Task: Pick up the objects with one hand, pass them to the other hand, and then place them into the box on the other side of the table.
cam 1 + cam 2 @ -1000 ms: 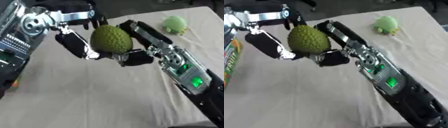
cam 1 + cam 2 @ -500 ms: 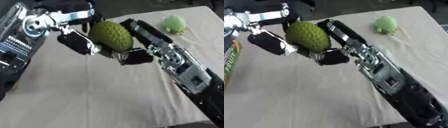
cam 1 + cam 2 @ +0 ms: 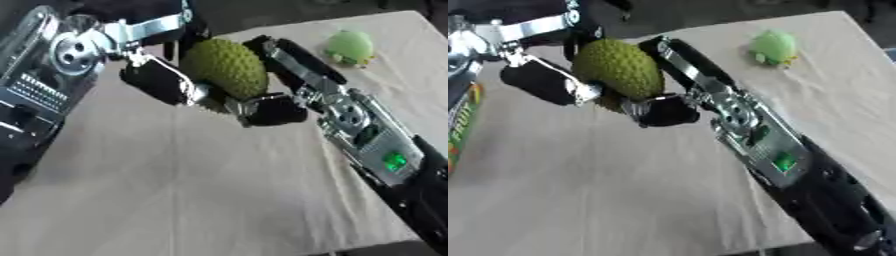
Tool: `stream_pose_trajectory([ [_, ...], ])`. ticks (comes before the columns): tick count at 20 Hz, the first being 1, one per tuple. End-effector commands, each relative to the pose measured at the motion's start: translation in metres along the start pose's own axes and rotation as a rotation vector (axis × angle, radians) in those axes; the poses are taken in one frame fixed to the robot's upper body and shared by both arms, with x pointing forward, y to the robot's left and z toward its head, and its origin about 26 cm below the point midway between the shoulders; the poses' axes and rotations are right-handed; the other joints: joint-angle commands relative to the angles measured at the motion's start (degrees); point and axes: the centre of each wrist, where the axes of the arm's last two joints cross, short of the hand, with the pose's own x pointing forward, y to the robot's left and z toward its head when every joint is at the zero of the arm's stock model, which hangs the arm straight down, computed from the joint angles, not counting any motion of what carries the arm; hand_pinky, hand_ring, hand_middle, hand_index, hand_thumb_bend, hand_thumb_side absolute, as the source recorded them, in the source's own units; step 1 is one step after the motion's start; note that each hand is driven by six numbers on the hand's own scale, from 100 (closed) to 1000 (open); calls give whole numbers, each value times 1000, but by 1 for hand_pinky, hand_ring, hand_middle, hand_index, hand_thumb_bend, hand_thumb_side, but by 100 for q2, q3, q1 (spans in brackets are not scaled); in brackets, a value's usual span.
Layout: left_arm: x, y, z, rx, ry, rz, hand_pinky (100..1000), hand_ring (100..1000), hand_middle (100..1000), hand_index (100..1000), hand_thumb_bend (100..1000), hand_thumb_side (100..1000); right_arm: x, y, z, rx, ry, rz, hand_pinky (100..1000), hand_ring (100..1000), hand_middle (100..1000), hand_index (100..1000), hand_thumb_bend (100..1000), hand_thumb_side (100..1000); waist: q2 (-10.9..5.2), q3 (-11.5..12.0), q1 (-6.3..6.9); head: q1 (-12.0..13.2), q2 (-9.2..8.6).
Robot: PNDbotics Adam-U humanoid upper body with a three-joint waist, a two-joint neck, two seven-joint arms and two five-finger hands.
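A big bumpy green fruit [image 3: 229,69] is up in the air over the far left part of the table [image 3: 219,195]. Two robot hands are on it at once.

The right hand [image 3: 278,102] comes in from the right side. Its long black fingers [image 3: 284,55] go up along the right side of the fruit. Its thumb [image 3: 262,111] sits just under the fruit. So this hand is curled round the fruit and holds it.

The left hand [image 3: 162,80] comes in from the top left. A black finger [image 3: 540,82] lies along the left side of the fruit and down under it. Silver parts reach over the top. This hand is wrapped round the fruit too.

The fruit is squeezed between the two hands. It does not touch the table.

The table has a tan cloth on it. Far back on the right lies a small light green toy [image 3: 349,48]. It is round and sits well apart from the hands. It rests on the cloth near the far edge.

The right arm [image 3: 372,145] runs down to the lower right corner. It has a small green light [image 3: 395,161] on it.

At the left edge of the right eye view there is a strip of a bright box [image 3: 460,127] with letters on it. It lies beside the table's left side.
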Motion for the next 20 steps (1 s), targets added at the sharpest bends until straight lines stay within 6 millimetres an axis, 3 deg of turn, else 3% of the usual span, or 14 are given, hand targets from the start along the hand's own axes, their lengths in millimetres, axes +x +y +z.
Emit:
stream_pose_trajectory([
  [1,2,11,7,46,-4,-16,528,519,389,427,203,248,5,-5,1,-13,-7,21,714,596,438,587,100,100,-96,9,-26,11,7],
  [12,-3,13,14,57,3,-27,518,511,382,419,229,239,2,-6,4,-13,41,43,729,651,506,662,251,351,-101,18,-28,-1,-13],
  [20,-7,13,19,85,6,-23,511,507,377,412,242,224,0,-7,5,-22,82,76,756,726,609,740,273,432,-100,25,-34,-5,-20],
])
